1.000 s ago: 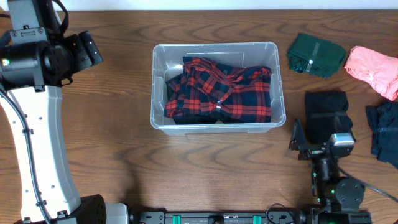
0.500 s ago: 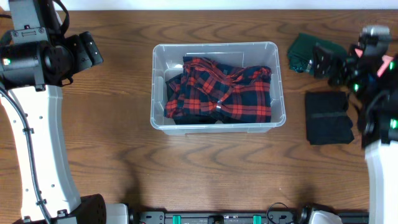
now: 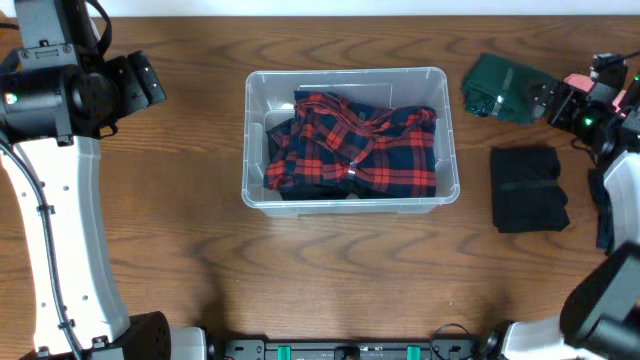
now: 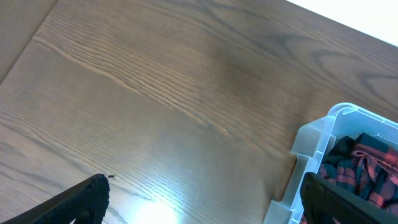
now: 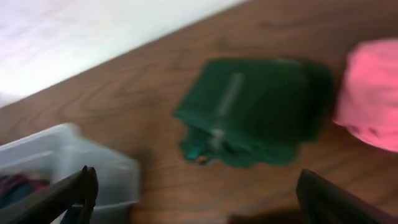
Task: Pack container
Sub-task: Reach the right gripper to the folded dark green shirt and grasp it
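Observation:
The clear plastic container [image 3: 254, 140] stands mid-table and holds a red-and-navy plaid shirt [image 3: 355, 148]. Its corner shows in the left wrist view [image 4: 314, 140] with the shirt [image 4: 364, 169], and blurred in the right wrist view [image 5: 68, 163]. My left gripper [image 3: 140, 82] is open and empty, raised left of the container [image 4: 205, 200]. My right gripper [image 3: 556, 102] is open and empty [image 5: 205, 199], hovering just right of a folded green garment [image 3: 505, 88] [image 5: 255, 112]. A pink garment [image 5: 370, 102] lies beside the green one.
A folded black garment [image 3: 528, 188] lies right of the container, in front of the green one. A navy garment [image 3: 604, 215] lies at the right edge, partly under my right arm. Bare wood lies left of and in front of the container.
My right arm has swung from the table's front edge up to the back right, over the green and pink garments. The left arm and container have not moved.

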You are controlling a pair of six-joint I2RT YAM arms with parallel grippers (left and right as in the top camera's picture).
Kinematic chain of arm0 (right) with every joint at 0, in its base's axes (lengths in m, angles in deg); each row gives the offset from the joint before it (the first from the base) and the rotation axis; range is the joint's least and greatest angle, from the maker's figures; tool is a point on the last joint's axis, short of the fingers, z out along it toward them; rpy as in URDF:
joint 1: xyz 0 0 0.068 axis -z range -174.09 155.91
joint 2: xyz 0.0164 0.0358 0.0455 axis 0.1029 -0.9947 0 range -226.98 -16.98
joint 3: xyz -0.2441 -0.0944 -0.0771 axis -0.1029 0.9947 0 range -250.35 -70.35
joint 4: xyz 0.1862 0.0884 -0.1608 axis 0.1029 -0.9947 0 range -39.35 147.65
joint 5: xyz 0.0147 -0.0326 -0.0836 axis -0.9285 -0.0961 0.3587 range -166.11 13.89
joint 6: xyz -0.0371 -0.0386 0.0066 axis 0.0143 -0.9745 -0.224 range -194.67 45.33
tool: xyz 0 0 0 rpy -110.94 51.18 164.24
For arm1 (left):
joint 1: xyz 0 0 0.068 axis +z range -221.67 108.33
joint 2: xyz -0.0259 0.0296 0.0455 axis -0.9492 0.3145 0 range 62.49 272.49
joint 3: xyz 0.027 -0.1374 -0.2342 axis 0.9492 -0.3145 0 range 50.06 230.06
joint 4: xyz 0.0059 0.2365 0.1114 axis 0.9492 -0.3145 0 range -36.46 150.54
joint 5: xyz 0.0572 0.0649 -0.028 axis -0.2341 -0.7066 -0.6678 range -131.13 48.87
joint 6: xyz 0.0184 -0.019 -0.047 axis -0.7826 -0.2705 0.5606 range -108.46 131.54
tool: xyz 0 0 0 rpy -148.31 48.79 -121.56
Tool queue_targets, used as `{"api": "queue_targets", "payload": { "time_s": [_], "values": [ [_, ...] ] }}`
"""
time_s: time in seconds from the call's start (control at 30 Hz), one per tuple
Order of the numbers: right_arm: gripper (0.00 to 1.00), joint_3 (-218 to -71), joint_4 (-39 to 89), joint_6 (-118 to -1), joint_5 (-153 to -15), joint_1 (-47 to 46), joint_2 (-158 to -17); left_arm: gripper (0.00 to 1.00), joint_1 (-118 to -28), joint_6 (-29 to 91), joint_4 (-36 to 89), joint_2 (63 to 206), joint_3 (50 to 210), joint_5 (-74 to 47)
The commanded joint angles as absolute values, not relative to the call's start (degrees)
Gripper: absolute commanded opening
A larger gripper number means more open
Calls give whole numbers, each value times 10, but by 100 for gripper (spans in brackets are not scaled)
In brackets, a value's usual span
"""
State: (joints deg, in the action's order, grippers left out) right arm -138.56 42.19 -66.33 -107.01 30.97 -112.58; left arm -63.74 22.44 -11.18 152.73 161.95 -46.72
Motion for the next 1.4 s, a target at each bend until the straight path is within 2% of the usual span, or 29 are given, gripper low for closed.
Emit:
{"api": "queue_targets", "payload": {
  "time_s": [0.0,0.2,0.33,0.5,0.63,1.1,1.23,1.37],
  "values": [
    [99,-1397,443,-648,-1081,330,-1165,98,-636,224,-112,1531,1616,-474],
    [99,-1397,513,-612,-1093,333,-1236,98,-636,224,-112,1531,1616,-474],
    [95,-1397,541,-541,-1073,333,-1272,98,-636,224,-112,1531,1616,-474],
    [97,-1397,554,-465,-1024,333,-1305,98,-636,224,-113,1531,1616,-474],
    [99,-1397,583,-457,-1020,331,-1320,98,-636,224,-112,1531,1616,-474],
    [97,-1397,680,-404,-1020,298,-1407,98,-636,224,-112,1531,1616,-474],
    [92,-1397,694,-404,-1006,290,-1409,98,-636,224,-112,1531,1616,-474],
    [79,-1397,723,-404,-997,277,-1409,98,-636,224,-112,1531,1616,-474]
  ]
}}
